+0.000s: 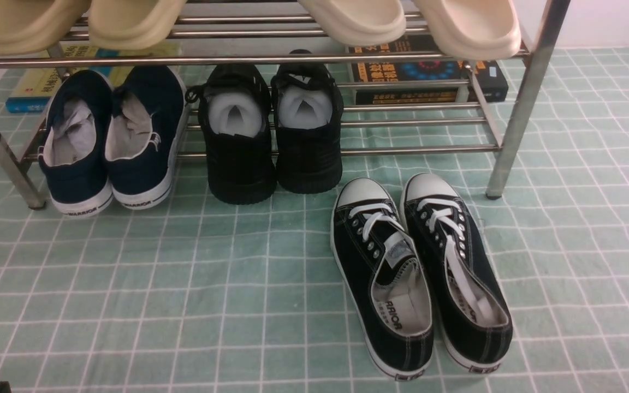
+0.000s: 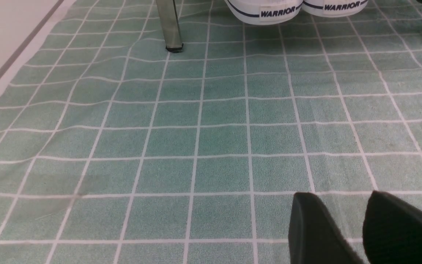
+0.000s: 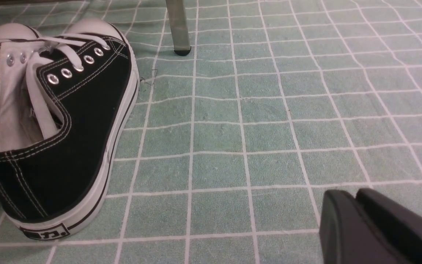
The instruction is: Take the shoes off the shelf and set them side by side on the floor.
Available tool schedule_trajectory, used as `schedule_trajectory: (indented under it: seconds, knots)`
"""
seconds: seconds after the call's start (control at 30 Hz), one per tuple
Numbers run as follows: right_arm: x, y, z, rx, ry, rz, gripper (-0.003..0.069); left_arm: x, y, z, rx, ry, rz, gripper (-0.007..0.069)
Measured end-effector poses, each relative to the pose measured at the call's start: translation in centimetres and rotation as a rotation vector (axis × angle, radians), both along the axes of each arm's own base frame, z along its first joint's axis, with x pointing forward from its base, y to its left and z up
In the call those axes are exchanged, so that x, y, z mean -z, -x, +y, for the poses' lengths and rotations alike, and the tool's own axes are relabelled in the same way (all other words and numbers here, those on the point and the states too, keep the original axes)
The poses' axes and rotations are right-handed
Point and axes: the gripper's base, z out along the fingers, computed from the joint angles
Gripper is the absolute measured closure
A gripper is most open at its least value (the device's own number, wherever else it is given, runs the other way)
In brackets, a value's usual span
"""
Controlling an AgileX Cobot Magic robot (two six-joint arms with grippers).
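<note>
The two black canvas shoes, the left shoe (image 1: 383,273) and the right shoe (image 1: 456,267), lie side by side on the pale green floor (image 1: 183,284). Their white toe caps point at the shelf (image 1: 522,98). Only the tips of my left gripper show in the front view. In the right wrist view one shoe (image 3: 60,139) stands off to the side of my right gripper (image 3: 351,192). That gripper's fingers press together, holding nothing, low over the cloth. My left gripper (image 2: 341,194) is open with bare cloth between its fingers, well apart from the shoes.
On the shelf's lower tier sit navy slip-ons (image 1: 110,142) and all-black lace-ups (image 1: 273,131), with books (image 1: 429,76) behind. Beige slippers (image 1: 358,19) rest on the top tier. Shelf legs (image 3: 178,25) (image 2: 170,25) stand on the cloth ahead of each wrist.
</note>
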Motion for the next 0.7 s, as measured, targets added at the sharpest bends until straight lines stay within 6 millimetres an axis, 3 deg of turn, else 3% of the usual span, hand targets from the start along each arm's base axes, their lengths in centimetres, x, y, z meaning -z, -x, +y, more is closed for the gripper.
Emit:
schedule_trajectory:
  seconds: [0.7]
  knots:
    - [0.00,0.00,0.00,0.000,-0.001,0.000,0.0564,0.00,0.00,0.00,0.000,0.000,0.000,0.0383]
